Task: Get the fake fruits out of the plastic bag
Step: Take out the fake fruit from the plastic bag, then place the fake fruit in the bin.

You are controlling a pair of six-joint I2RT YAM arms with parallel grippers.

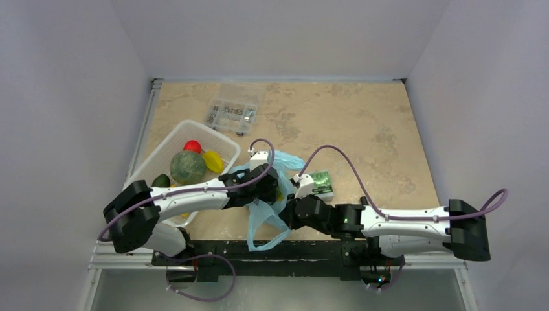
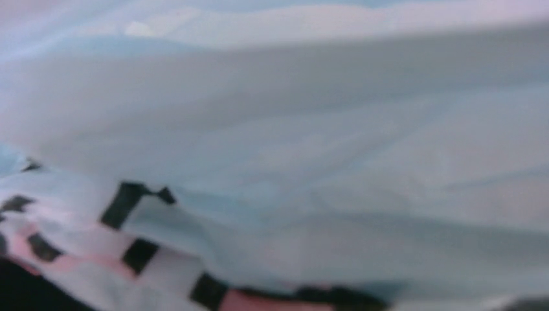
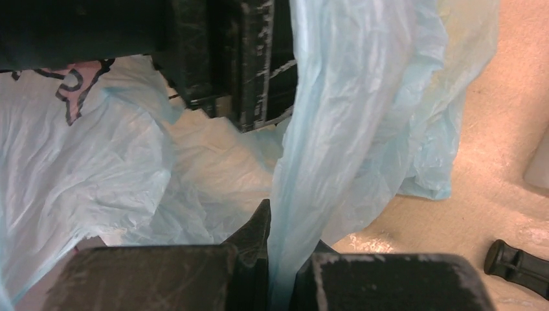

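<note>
Blue plastic bag [image 3: 349, 116] clamped in right pincer [image 3: 278, 272] — wrist view only.

No text, label, brand or number is legible; the dark print [image 3: 70, 97] on the plastic bag [image 3: 97, 181] forms no readable characters.

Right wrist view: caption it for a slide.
Right gripper pinching a fold of the light-blue plastic bag.

1. Robotics lab test cell: marbled tabletop [image 1: 362, 129] boxed in by plain pale walls [image 1: 65, 97].
2. Robot arms [image 1: 188, 194] bolted to a black base bar [image 1: 272, 249] on aluminium rails [image 1: 123, 259], with purple cables [image 1: 336, 152] looping overhead.
3. Practice props only: fake fruits [image 1: 188, 167] in a white mesh basket [image 1: 162, 139], and a clear compartment box [image 1: 236, 107] of small parts.
</note>
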